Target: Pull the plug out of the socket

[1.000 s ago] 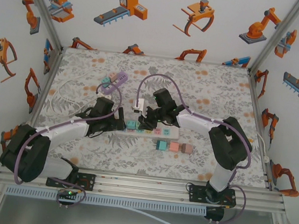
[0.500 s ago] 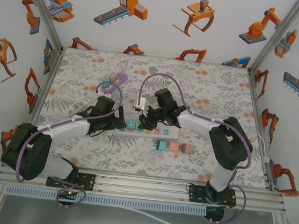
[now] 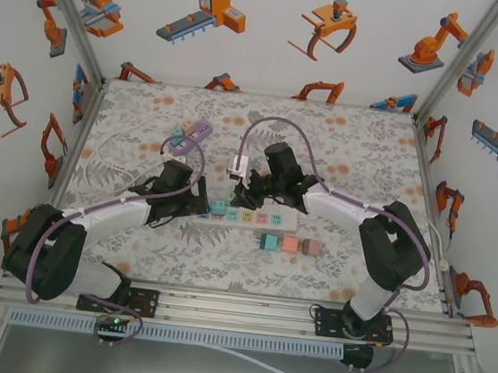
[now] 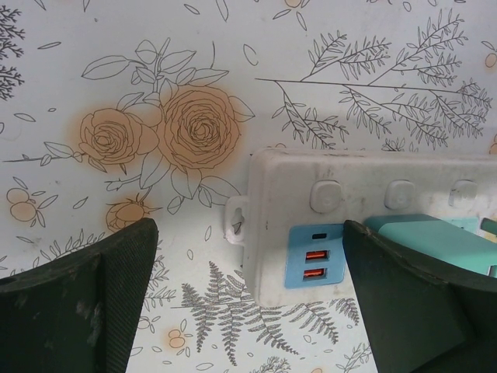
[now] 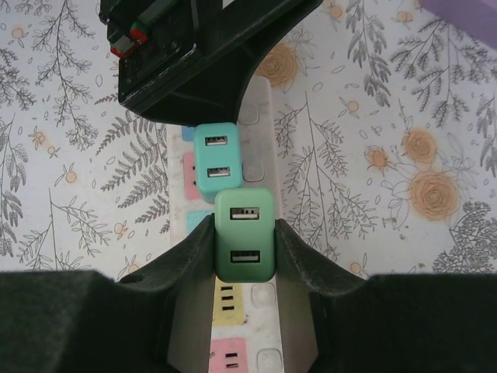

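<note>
A white power strip (image 3: 268,217) with coloured sockets lies mid-table. My right gripper (image 5: 245,233) is shut on a green two-port plug (image 5: 245,221), one finger on each side, over the strip (image 5: 268,318). The plug looks bigger and nearer than the teal plug (image 5: 217,155) seated in the strip beside it; its prongs are hidden. From above, the right gripper (image 3: 243,191) hovers over the strip's left half. My left gripper (image 4: 248,311) is open, its fingers (image 4: 85,303) straddling the strip's left end (image 4: 311,225) beside the teal plug (image 4: 435,237). It shows from above as the left gripper (image 3: 195,205).
A purple power strip (image 3: 192,135) with small plugs lies at the back left, with a white cable (image 3: 110,144) trailing leftward. Three small cubes (image 3: 290,243) sit just in front of the white strip. The left wrist body (image 5: 186,47) fills the space beyond the teal plug.
My right gripper has shifted slightly up and away from the strip with the green plug, uncovering more of the coloured sockets. The left arm has held still.
</note>
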Robot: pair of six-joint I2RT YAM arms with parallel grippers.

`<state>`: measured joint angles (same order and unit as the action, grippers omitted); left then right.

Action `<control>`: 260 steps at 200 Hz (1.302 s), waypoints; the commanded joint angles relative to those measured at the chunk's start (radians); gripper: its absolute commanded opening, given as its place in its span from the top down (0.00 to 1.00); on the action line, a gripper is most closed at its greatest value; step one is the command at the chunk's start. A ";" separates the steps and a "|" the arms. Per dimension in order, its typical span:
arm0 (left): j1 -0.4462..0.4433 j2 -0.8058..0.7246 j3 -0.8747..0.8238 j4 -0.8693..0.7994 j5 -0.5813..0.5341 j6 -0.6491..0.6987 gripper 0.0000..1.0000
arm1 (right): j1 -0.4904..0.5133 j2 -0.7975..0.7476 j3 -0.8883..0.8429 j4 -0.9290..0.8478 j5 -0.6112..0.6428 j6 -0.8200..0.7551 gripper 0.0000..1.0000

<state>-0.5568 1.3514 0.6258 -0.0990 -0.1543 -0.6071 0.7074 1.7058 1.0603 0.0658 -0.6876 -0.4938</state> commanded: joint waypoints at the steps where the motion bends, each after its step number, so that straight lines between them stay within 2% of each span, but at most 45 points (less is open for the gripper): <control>1: -0.009 -0.012 -0.009 -0.143 -0.049 0.013 0.07 | 0.000 -0.050 -0.021 0.066 -0.007 0.015 0.84; 35: -0.022 -0.094 -0.001 -0.140 -0.033 0.023 0.06 | 0.000 -0.098 -0.050 0.127 0.023 0.140 0.84; 83: -0.049 -0.223 0.014 -0.148 -0.032 0.053 0.06 | -0.002 -0.209 -0.091 0.177 0.200 0.531 0.85; 108: -0.064 -0.296 0.012 -0.126 0.025 0.107 0.05 | -0.008 -0.282 -0.127 0.164 0.348 0.745 0.85; 136: -0.084 -0.379 -0.004 -0.077 0.120 0.178 0.04 | -0.037 -0.365 -0.180 0.141 0.452 0.933 0.85; 154: -0.095 -0.433 -0.022 -0.034 0.173 0.206 0.04 | -0.095 -0.414 -0.220 0.127 0.467 1.077 0.85; 180: -0.106 -0.491 -0.054 0.038 0.276 0.240 0.03 | -0.214 -0.480 -0.291 0.098 0.424 1.236 0.85; 231: -0.119 -0.546 -0.116 0.212 0.487 0.275 0.03 | -0.414 -0.658 -0.465 -0.020 0.443 1.362 0.85; 250: -0.127 -0.560 -0.124 0.255 0.539 0.291 0.00 | -0.463 -0.750 -0.525 -0.089 0.496 1.368 0.85; 260: -0.128 -0.563 -0.121 0.260 0.564 0.304 0.02 | -0.484 -0.801 -0.549 -0.140 0.530 1.370 0.85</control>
<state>-0.6762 0.8116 0.5056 0.0578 0.2852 -0.3576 0.2607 1.0096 0.5575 0.0292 -0.2314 0.8185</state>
